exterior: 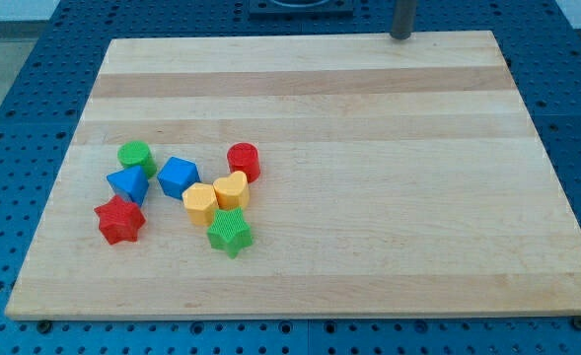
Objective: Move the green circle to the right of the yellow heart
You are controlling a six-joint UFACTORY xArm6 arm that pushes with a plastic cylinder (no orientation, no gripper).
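Note:
The green circle (135,156) sits at the left of the wooden board (369,197), at the top of a cluster of blocks. The yellow heart (232,189) lies to its lower right, touching a yellow hexagon (200,204) on its left. My tip (401,35) is at the board's top edge, right of centre, far from all the blocks.
A blue triangle-like block (128,183) sits just below the green circle. A blue cube-like block (178,177) lies between the circle and the heart. A red circle (244,161) is above the heart, a green star (230,233) below it, and a red star (119,219) at the lower left.

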